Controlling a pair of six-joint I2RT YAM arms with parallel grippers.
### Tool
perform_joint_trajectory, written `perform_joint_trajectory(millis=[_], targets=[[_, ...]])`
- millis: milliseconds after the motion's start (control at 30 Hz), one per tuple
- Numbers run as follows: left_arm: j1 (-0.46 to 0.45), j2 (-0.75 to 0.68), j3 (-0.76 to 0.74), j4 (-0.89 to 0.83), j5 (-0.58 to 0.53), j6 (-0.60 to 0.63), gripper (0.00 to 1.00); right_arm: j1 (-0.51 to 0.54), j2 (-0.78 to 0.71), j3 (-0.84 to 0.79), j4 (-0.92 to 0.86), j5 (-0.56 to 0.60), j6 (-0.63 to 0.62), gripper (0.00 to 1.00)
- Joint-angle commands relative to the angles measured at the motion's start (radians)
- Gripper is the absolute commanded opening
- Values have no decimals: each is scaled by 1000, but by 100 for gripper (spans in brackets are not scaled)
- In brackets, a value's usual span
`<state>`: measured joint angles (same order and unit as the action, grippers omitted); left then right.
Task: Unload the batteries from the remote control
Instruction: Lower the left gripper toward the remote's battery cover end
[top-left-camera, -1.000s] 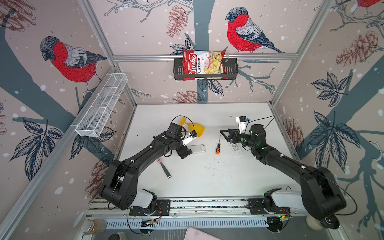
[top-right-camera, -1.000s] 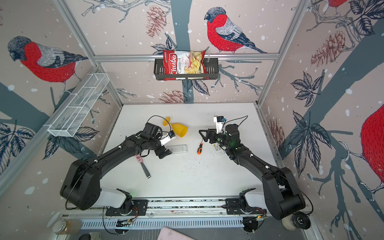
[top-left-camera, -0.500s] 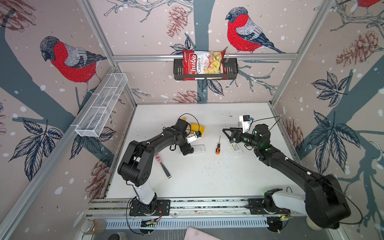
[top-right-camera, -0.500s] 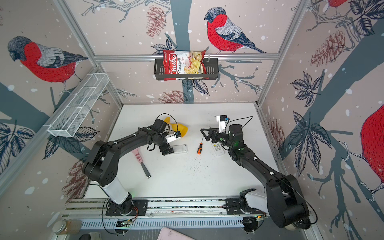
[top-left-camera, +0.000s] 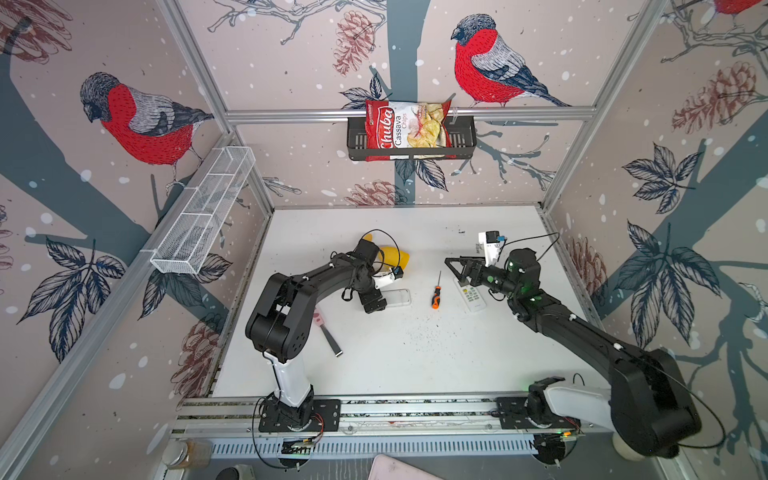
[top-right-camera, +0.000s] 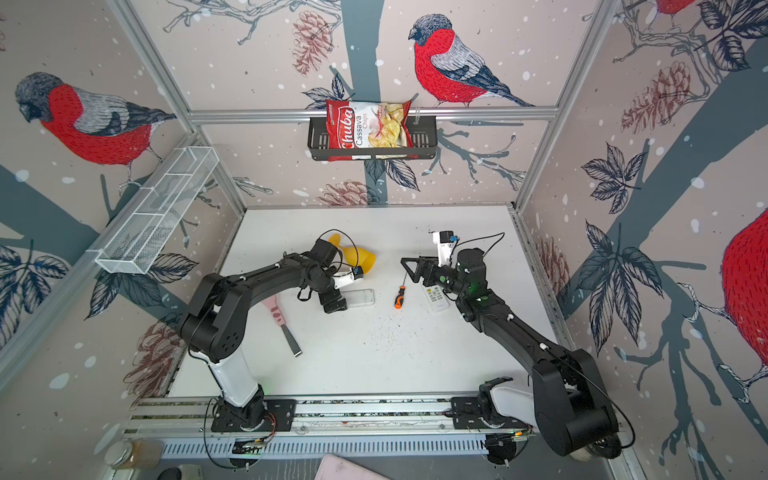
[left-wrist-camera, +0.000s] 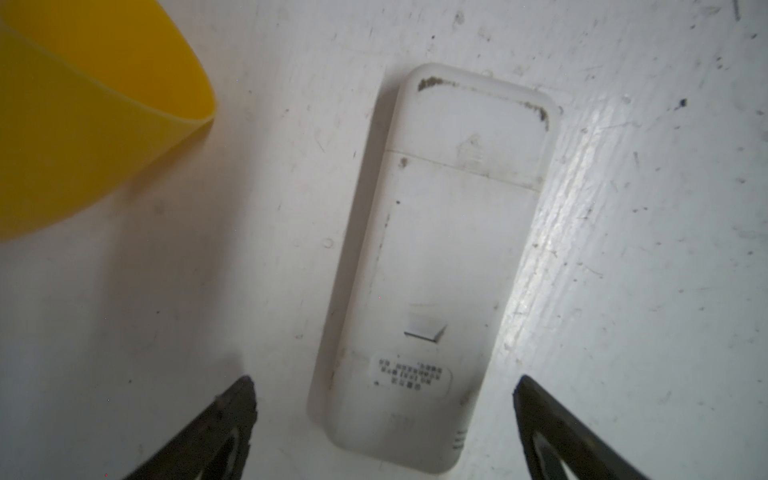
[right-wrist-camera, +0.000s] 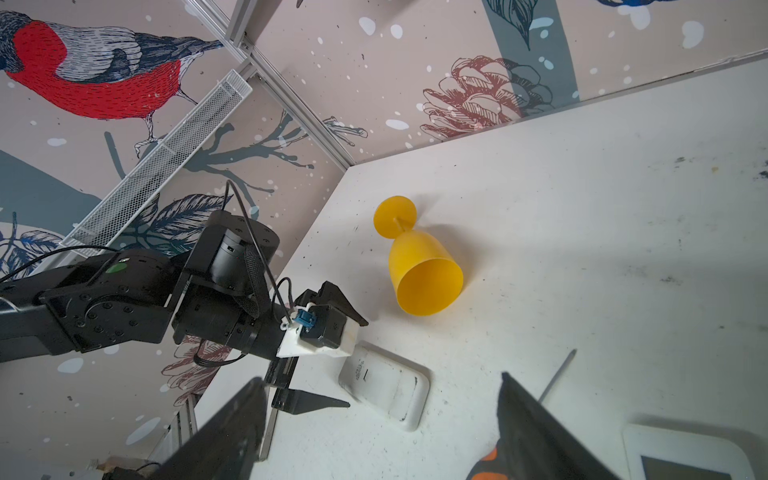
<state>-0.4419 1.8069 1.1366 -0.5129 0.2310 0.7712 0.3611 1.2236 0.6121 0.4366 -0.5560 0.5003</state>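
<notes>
My left gripper (left-wrist-camera: 384, 380) stands spread astride the white rectangular plastic remote control (left-wrist-camera: 432, 257), frame centre. My right gripper (right-wrist-camera: 382, 378) hangs spread.

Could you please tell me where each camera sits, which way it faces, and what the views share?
Top views: high over the front rail, looking down at the table and back wall; both arms show whole, left gripper, right gripper.
Left wrist: low over the table, looking down on the facedown remote and yellow goblet; its own fingertips show.
Right wrist: raised, looking across the table toward the left arm; its own fingertips show.
Shared: both wrist views show the facedown remote and goblet.
</notes>
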Motion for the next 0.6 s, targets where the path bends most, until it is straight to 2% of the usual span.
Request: perform_joint_trajectory(millis=[0,300,567], targets=[[0,10,5,-31,-10,17,95,2,-13,-2,16,4,7,86],[-6,59,25,-31,-3,20,93,2,-17,-5,17,7,9,87],[-23,97,55,-53,14,19,81,0,-21,-5,11,16,9,87]])
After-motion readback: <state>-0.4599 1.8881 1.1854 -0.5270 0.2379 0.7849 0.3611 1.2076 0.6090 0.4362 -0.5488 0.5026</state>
